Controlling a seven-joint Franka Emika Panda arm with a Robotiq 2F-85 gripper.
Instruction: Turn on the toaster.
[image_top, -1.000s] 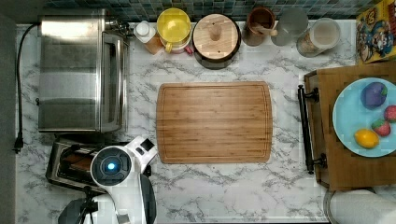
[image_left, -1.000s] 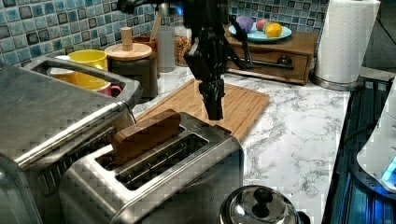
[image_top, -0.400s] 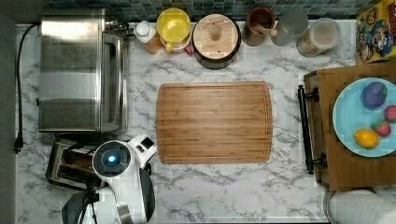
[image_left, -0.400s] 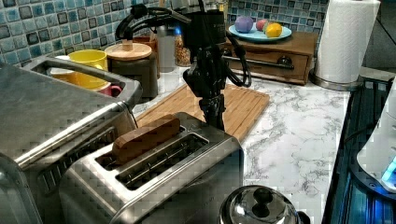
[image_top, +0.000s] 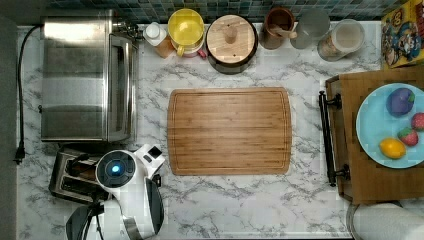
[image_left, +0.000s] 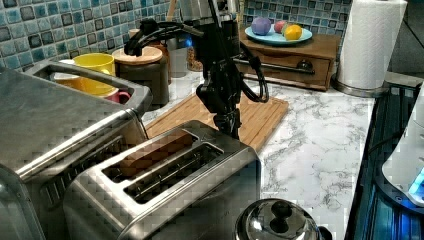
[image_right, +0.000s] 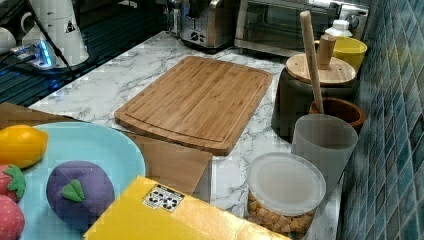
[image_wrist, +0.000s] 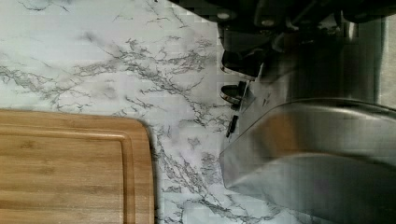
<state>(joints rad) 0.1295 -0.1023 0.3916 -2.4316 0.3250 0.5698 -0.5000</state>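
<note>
Top view: the toaster (image_top: 70, 175) is placed at the worktop's (image_top: 240, 200) lower left corner, directly below the toaster oven (image_top: 85, 77), which is set along the worktop's left edge. The arm (image_top: 125, 192) is positioned over the toaster's right end. The cutting board (image_top: 230, 131) is laid at the worktop's centre, to the right of both appliances. Along the worktop's top edge a bottle (image_top: 157, 37), a mug (image_top: 186, 27), a lidded canister (image_top: 231, 40), a utensil pot (image_top: 277, 22), a cup (image_top: 310, 25) and a lidded jar (image_top: 345, 37) are ranged from left to right. At the right edge, a plate (image_top: 375, 125) carrying toy fruit (image_top: 400, 102) is set on a wooden box (image_top: 365, 170). A paper towel roll (image_top: 385, 222) is stood at the lower right corner.
</note>
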